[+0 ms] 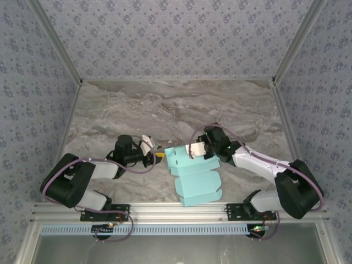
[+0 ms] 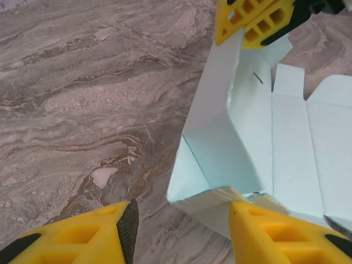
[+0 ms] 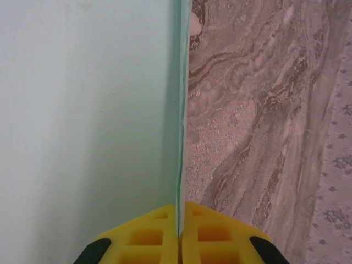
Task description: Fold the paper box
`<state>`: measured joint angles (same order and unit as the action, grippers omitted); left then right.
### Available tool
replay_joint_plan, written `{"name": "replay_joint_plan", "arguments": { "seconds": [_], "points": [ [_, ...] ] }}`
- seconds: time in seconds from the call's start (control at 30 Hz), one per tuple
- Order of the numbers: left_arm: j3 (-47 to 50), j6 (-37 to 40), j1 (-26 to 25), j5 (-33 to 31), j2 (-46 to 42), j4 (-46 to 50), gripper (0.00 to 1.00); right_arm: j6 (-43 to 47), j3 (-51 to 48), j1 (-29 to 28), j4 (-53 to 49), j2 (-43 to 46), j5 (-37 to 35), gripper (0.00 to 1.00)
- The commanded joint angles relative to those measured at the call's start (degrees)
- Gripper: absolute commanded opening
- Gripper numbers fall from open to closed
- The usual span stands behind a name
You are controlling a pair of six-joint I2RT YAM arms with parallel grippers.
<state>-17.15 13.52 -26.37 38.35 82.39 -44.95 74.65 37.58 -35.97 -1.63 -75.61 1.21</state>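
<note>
The paper box, a pale aqua die-cut sheet with flaps, lies partly folded on the marble table between the two arms. My right gripper is shut on a raised wall of the sheet. In the right wrist view its yellow jaws pinch the thin card edge, and the paper box spreads to the left. My left gripper stands open at the sheet's left corner. The paper box has a folded corner resting against the right finger, clear of the left finger. The right gripper's fingers hold the wall's top.
The grey-brown marble table stretches away behind the arms. Patterned walls close in the left, right and back. A metal rail carrying the arm bases runs along the near edge.
</note>
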Motion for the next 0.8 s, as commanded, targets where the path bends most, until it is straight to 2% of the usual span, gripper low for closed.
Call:
{"name": "replay_joint_plan", "arguments": {
  "seconds": [0.0,0.13,0.27,0.4,0.47,0.67,0.77],
  "points": [
    [0.08,-0.65,-0.32,3.53,0.70,-2.51,0.48,4.22,-2.94,0.28,10.66,1.73,-2.27,0.07],
    [-1.61,-1.52,-0.35,3.76,3.51,-3.06,0.48,4.97,-5.28,-0.19,15.35,2.87,-2.26,0.03],
    [-0.94,-1.79,-0.35,2.83,2.51,-3.09,0.48,5.23,-6.96,0.46,20.13,4.40,-2.16,0.04],
    [-0.37,-0.01,0.09,1.63,0.54,-1.83,0.48,5.71,-8.01,1.06,24.10,5.56,-1.71,0.05],
    [-1.80,3.28,-0.31,2.61,0.55,2.23,0.48,6.43,-9.39,1.24,27.53,5.40,-1.65,0.05],
    [-3.76,4.68,-0.08,1.95,8.06,-3.23,0.47,7.09,-12.15,0.99,30.90,4.43,-1.99,0.07],
    [-5.70,3.95,-0.16,3.85,11.91,-5.35,0.47,7.90,-12.27,0.36,30.13,4.53,-2.55,0.07]
  ]
}}
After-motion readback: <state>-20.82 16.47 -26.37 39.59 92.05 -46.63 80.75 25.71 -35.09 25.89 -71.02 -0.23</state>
